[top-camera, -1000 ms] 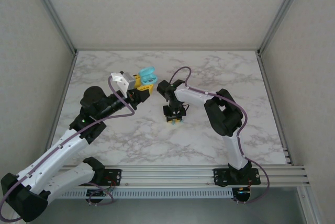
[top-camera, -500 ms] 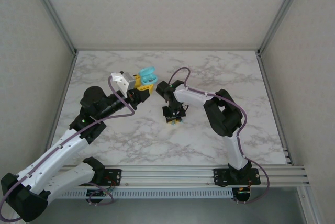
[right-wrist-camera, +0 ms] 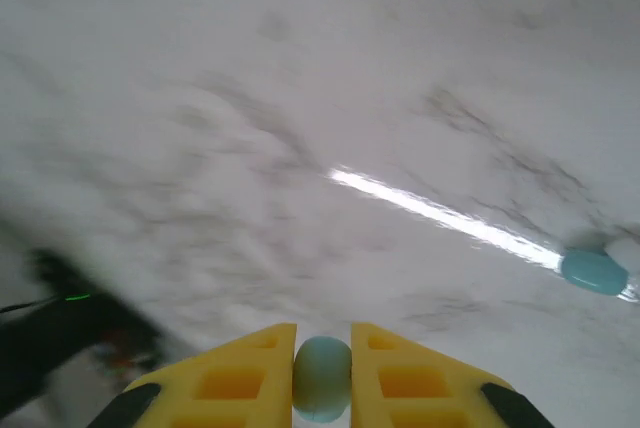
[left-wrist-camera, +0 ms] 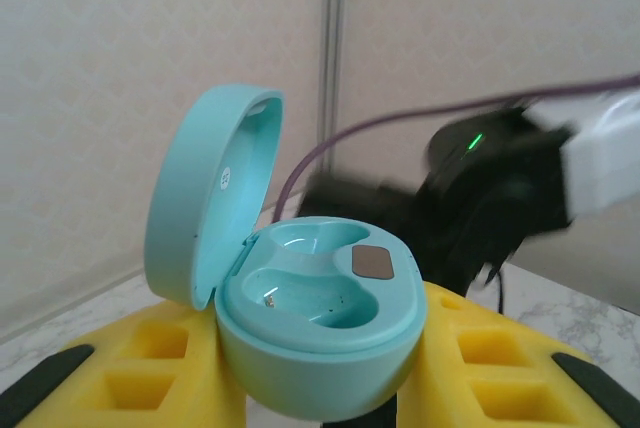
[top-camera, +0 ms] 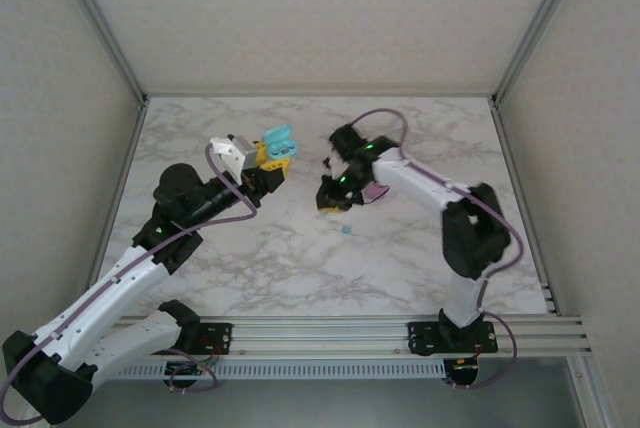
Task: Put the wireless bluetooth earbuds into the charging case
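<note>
Right pincer (right-wrist-camera: 323,338) is clamped on a teal earbud (right-wrist-camera: 322,380); a loose earbud (right-wrist-camera: 593,272) lies on the marble counter (right-wrist-camera: 300,98). Left pincer (left-wrist-camera: 320,368) grips the teal case (left-wrist-camera: 300,293), lid raised.

a robot lab test cell, not a home or shop. the table (top-camera: 300,273) has a marble-patterned top and is boxed in: behind it and along both its sides stand plain pale panels (top-camera: 320,18) held in bare aluminium posts (top-camera: 101,23). a slotted aluminium rail (top-camera: 330,333) runs along the table's near edge, and two white-and-black robot arms, left (top-camera: 125,283) and right (top-camera: 420,180), are bolted to it. purple cables (top-camera: 378,114) loop off the arms above the table. the left wrist camera shows the same panels beyond the table.
</note>
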Robot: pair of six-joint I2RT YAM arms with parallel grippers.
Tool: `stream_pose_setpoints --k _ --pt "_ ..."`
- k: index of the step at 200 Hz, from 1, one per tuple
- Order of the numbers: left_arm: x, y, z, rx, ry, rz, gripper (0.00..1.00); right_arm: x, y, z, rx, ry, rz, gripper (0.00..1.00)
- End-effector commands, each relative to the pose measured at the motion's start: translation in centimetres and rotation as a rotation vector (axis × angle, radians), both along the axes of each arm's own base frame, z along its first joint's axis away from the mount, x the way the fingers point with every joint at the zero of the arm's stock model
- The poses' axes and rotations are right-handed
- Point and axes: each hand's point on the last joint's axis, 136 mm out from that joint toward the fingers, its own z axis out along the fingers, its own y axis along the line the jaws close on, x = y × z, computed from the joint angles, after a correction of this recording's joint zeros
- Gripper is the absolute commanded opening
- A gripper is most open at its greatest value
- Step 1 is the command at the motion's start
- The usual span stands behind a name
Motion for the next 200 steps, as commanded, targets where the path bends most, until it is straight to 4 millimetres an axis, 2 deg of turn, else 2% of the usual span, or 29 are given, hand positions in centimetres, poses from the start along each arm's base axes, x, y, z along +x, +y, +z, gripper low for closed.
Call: stream_pose_setpoints --k 1,31,76,144,200 --pt "0.8 1.0 -0.3 -0.023 0.009 0.038 0.20 -1.5 1.2 8.0 0.384 0.022 0.139 0.17" --pt "1.5 1.9 -0.5 -0.034 0.015 0.065 0.20 -2.4 0.5 13.7 0.609 0.043 0.213 0.17" --pt "1.9 1.6 -1.5 -0.005 0.030 0.044 0.20 -3.5 0.3 19.0 0.739 -0.009 0.274 0.17" --pt "1.3 -0.6 -2.9 0.063 0.023 -0.071 0.20 -3.4 0.1 23.0 0.749 -0.095 0.247 0.18" --pt "1.1 -1.9 -3.0 0.080 0.011 -0.113 0.20 -2.1 0.3 23.9 0.727 -0.109 0.158 0.19"
